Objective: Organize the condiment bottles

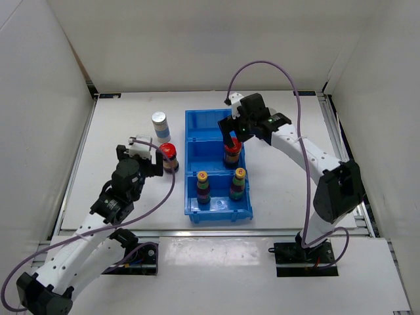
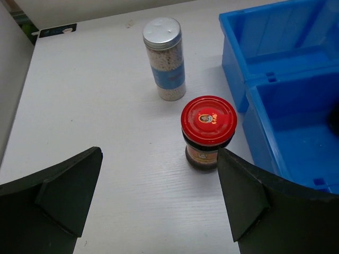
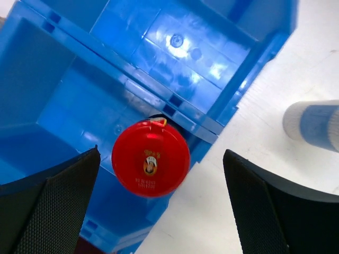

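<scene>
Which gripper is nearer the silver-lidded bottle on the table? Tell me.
Left. The left gripper sits just nearside of the silver-lidded bottle; the right gripper is over the blue bin, above the red-capped jar inside.

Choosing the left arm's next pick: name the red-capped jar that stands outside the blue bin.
The red-capped jar on the table left of the blue bin, ahead of the open left gripper. The other red-capped jar stands inside the bin's middle compartment.

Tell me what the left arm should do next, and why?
Probably ease the left gripper forward around the jar and close. The gripper is open, and the jar stands upright on the table just ahead of it, outside the bin.
</scene>
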Motion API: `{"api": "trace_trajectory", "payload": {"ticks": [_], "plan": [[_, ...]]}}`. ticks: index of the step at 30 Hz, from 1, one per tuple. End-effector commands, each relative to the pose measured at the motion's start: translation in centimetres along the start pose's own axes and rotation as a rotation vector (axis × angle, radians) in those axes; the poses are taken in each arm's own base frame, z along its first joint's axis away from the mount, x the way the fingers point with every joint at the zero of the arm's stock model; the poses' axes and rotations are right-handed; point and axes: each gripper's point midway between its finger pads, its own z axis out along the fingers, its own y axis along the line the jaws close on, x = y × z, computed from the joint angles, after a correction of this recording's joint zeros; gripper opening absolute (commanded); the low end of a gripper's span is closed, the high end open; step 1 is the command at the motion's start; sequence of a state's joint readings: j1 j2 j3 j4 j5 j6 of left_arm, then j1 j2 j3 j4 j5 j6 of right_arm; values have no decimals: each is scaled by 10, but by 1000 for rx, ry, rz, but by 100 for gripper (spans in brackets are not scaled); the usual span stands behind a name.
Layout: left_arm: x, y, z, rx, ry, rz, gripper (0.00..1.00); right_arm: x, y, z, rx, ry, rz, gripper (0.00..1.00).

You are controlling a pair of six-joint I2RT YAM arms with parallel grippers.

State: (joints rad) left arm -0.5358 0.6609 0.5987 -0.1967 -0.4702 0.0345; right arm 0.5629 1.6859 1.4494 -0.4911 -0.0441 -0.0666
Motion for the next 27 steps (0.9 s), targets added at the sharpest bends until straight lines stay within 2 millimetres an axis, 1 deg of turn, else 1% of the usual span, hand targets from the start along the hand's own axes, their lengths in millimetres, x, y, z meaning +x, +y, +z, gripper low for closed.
{"api": "trace_trajectory", "payload": {"ticks": [1, 3, 4, 5, 6, 7, 8, 9, 12, 13, 14, 15, 16, 17, 18, 19, 20, 21, 23, 24, 25, 26, 27], "plan": [[5, -15, 4, 69, -4, -15, 100, -51, -5, -46, 41, -153, 0, 100], [8, -32, 9, 151, 8, -9, 100, -64, -4, -67, 51, -195, 15, 100], [10, -45, 10, 215, 13, -16, 100, -70, -6, -76, 65, -221, 14, 100], [8, -51, 12, 240, 21, -23, 100, -77, -6, -92, 76, -257, 21, 100], [13, -59, 19, 264, 55, -11, 100, -80, -5, -99, 75, -275, 32, 100], [2, -68, 20, 308, 46, -15, 100, -83, -4, -106, 76, -291, 30, 100], [1, -73, 23, 325, 56, -12, 100, -87, -3, -118, 76, -319, 37, 100], [7, -77, 31, 326, 90, -2, 100, -85, 0, -121, 64, -323, 44, 100], [3, -84, 42, 325, 91, -24, 100, -85, 1, -136, 64, -347, 42, 100], [7, -86, 47, 325, 104, -20, 100, -83, 2, -141, 63, -354, 51, 100], [10, -88, 50, 325, 108, -18, 100, -79, 3, -140, 63, -348, 51, 100], [11, -84, 55, 302, 112, -20, 100, -75, 5, -141, 54, -339, 51, 100], [19, -84, 61, 292, 134, -30, 100, -70, 5, -140, 53, -330, 51, 100], [18, -86, 64, 292, 140, -39, 100, -71, 6, -146, 52, -345, 59, 100], [18, -83, 68, 281, 145, -41, 100, -66, 7, -141, 43, -329, 59, 100], [28, -82, 73, 270, 178, -46, 100, -68, 8, -148, 43, -343, 58, 100], [28, -83, 76, 270, 183, -45, 100, -64, 8, -149, 43, -342, 58, 100], [30, -82, 79, 261, 187, -47, 100, -61, 8, -146, 43, -332, 59, 100], [36, -78, 87, 238, 205, -44, 100, -63, 9, -155, 43, -353, 57, 100], [37, -80, 90, 237, 205, -54, 100, -59, 9, -152, 43, -342, 58, 100], [41, -76, 92, 225, 216, -54, 100, -60, 9, -155, 43, -351, 57, 100], [43, -78, 96, 224, 226, -61, 100, -60, 9, -155, 43, -351, 57, 100], [43, -74, 97, 213, 228, -78, 100, -58, 9, -155, 43, -341, 58, 100]]}}
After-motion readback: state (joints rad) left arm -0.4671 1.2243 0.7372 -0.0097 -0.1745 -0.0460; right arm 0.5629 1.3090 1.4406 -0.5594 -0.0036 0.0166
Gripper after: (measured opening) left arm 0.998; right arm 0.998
